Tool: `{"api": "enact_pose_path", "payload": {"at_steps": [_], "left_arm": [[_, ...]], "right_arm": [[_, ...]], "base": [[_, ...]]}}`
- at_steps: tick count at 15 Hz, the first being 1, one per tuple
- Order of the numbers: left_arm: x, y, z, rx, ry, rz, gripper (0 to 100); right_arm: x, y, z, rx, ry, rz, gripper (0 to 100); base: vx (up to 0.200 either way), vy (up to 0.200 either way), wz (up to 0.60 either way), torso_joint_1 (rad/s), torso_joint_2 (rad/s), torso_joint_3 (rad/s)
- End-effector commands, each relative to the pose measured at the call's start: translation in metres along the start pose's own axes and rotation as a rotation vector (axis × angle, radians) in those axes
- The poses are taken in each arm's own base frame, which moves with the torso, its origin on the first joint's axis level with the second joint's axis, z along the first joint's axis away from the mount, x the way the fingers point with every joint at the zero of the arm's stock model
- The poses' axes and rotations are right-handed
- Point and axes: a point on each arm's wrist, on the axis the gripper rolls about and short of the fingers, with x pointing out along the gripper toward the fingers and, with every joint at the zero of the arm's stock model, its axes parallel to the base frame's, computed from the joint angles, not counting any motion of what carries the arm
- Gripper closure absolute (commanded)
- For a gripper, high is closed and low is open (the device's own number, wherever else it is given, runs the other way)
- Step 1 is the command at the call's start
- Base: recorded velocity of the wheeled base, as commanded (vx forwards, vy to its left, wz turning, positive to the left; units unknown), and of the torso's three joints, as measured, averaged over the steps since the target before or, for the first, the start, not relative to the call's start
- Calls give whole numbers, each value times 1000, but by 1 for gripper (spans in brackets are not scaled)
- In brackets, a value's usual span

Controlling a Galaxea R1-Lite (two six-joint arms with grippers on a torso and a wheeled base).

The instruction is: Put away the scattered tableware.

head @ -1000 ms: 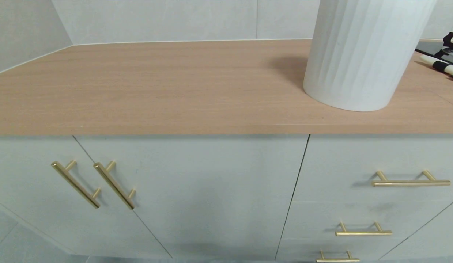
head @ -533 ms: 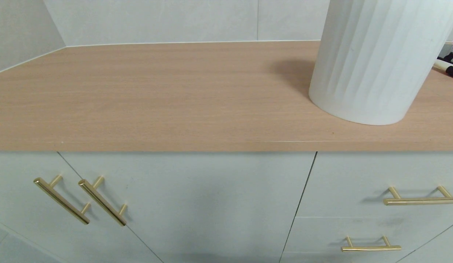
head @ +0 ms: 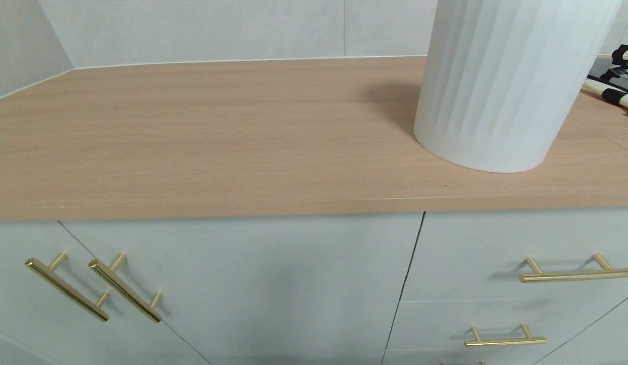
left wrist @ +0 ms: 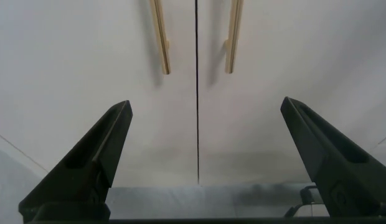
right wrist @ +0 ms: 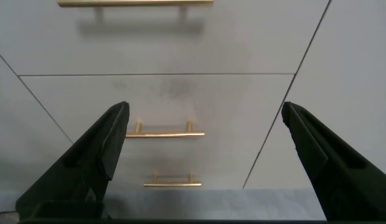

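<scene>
A tall white ribbed tub stands on the light wooden bench. A thin black-and-white striped utensil lies right of it. Below the tub, the left end effector and right end effector gape wide, empty.

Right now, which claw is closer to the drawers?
Right. The right gripper faces the drawers straight on; the left gripper faces the cabinet doors, off to the drawers' left.

White ribbed bin, tan wood-grain countertop, pale grey cabinet doors — gold handles, black-and-cream utensil
</scene>
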Motion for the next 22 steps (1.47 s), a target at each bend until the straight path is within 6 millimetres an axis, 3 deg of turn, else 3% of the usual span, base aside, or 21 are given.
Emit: {"api": "enact_pose_path", "payload": {"at_steps": [1,4,14,22], "left_arm": [[0,0,0,-1,0,-1,0],[0,0,0,2,0,-1,0],[0,0,0,1,0,-1,0],[0,0,0,-1,0,-1,0]], "right_arm": [[0,0,0,-1,1,0,0],[0,0,0,-1,1,0,0],[0,0,0,-1,1,0,0],[0,0,0,-2,1,0,0]], "base": [[0,0,0,0,0,0],[0,0,0,0,0,0],[0,-200,0,4,0,0],[0,0,0,0,0,0]]}}
